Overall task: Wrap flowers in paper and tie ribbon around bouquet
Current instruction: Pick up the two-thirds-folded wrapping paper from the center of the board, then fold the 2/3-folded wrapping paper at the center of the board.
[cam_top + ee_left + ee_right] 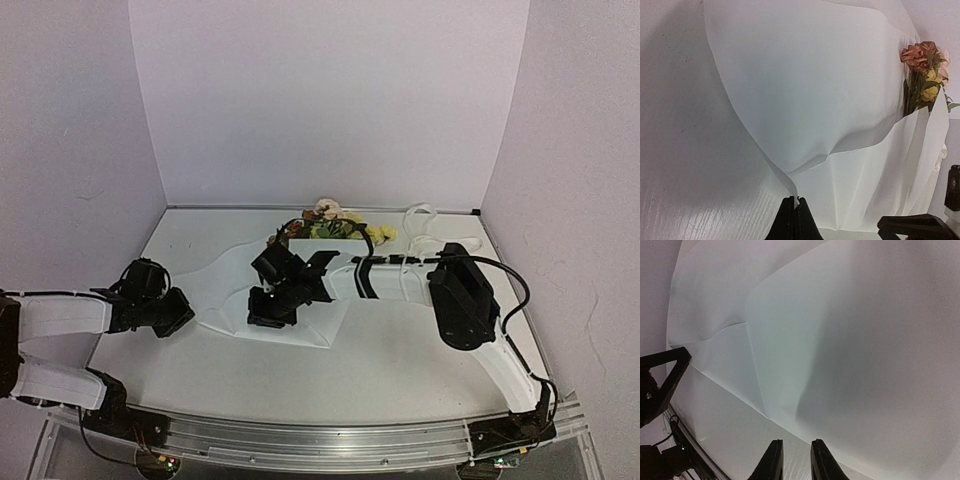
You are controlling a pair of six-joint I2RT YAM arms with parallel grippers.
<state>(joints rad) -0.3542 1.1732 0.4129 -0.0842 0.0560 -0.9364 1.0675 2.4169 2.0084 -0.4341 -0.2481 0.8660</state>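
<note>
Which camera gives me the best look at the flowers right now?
Left wrist. The flowers are close there, with orange-pink and yellow blooms and green stems clear above a fold of the paper. Top external shows them small, at the paper's far edge. Right wrist shows only paper, no flowers.

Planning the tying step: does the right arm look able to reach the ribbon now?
Probably yes: the ribbon lies uncovered at the far right, beyond its forearm, and the right gripper is open.

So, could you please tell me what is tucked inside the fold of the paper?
The flowers: blooms and upper stems show past the paper edge; the lower stems are covered.
</note>
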